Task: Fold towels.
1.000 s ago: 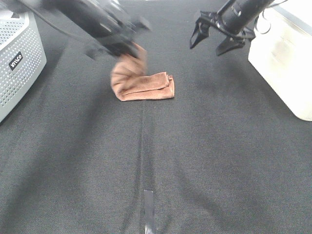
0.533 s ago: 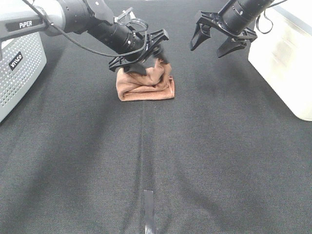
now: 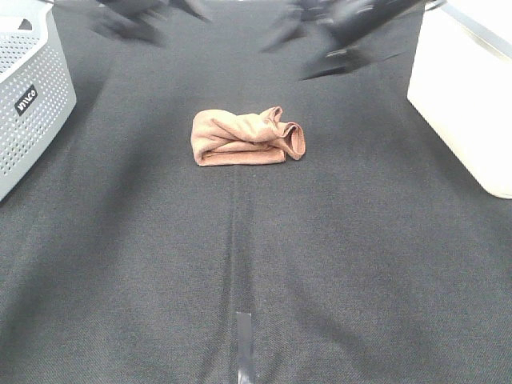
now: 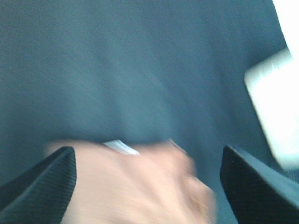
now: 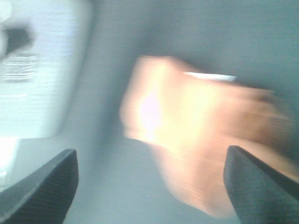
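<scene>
The brown towel (image 3: 240, 138) lies alone on the dark cloth table, folded into a thick bundle with a bunched loop at its right end. My left gripper (image 3: 136, 18) is a motion blur at the top edge, left of the middle, well away from the towel. My right gripper (image 3: 332, 40) is a blur at the far right of the towel, also apart from it. In the left wrist view the fingers (image 4: 37, 182) stand wide apart and hold nothing, with the blurred towel (image 4: 93, 172) below. In the right wrist view the fingers (image 5: 39, 186) are also wide apart over the towel (image 5: 196, 130).
A grey perforated basket (image 3: 28, 96) stands at the left edge and shows in the right wrist view (image 5: 37, 70). A white box (image 3: 464, 88) stands at the right edge and shows in the left wrist view (image 4: 275, 107). A strip of tape (image 3: 243, 344) marks the table's near middle.
My left gripper has let go of the towel and pulled up and back, to the left of the middle. The towel now lies free on the table. My right gripper has shifted a little to the left.
</scene>
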